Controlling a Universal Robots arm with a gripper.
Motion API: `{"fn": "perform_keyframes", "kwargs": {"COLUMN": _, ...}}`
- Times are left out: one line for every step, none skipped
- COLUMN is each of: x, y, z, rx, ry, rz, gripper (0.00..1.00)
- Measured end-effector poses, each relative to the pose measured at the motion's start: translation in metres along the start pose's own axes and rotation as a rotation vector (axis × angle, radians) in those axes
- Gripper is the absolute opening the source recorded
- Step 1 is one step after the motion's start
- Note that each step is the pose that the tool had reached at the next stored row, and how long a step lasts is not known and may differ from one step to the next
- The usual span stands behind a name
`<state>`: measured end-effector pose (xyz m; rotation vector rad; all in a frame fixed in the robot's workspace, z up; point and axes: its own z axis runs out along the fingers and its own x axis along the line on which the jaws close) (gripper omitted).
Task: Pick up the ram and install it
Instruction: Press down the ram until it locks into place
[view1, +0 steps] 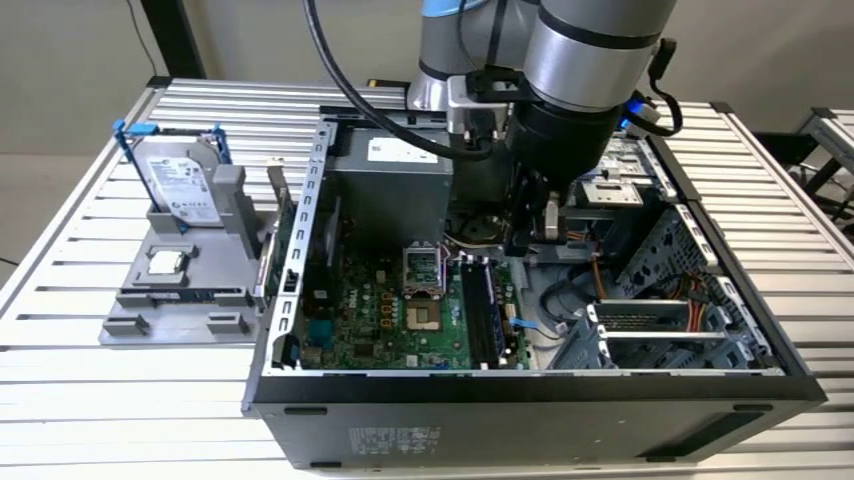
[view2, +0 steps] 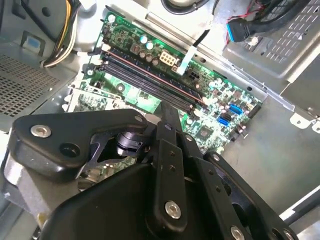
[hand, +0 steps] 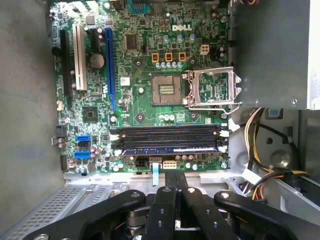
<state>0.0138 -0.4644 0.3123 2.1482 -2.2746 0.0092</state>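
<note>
The ram (hand: 170, 149), a long dark-blue stick, lies seated in one of the black memory slots (hand: 170, 135) on the green motherboard (hand: 145, 105), level with the slot clips. In the exterior view my gripper (view1: 531, 240) hangs inside the open computer case (view1: 534, 385), just above the memory slots (view1: 489, 310). Both wrist views show its two black fingers pressed together with nothing between them, gripper (hand: 176, 179) and gripper (view2: 169, 114) hovering a little above the slots (view2: 150, 75) and apart from the ram.
A silver hard drive with blue clips (view1: 180, 180) and a small square CPU chip (view1: 166, 262) rest on the grey fixture (view1: 160, 325) at the exterior view's left. Around the slots are the power supply (view1: 387, 190), the open CPU socket (hand: 170, 90), cable bundles (hand: 260, 177) and a drive cage (view1: 667, 320).
</note>
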Motion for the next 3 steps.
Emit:
{"fn": "perform_keyframes", "kwargs": {"x": 0.0, "y": 0.0, "z": -0.0001, "rx": 0.0, "ry": 0.0, "rz": 0.0, "gripper": 0.0}}
{"fn": "perform_keyframes", "kwargs": {"x": 0.0, "y": 0.0, "z": -0.0001, "rx": 0.0, "ry": 0.0001, "rz": 0.0, "gripper": 0.0}}
{"fn": "perform_keyframes", "kwargs": {"x": 0.0, "y": 0.0, "z": -0.0001, "rx": 0.0, "ry": 0.0, "rz": 0.0, "gripper": 0.0}}
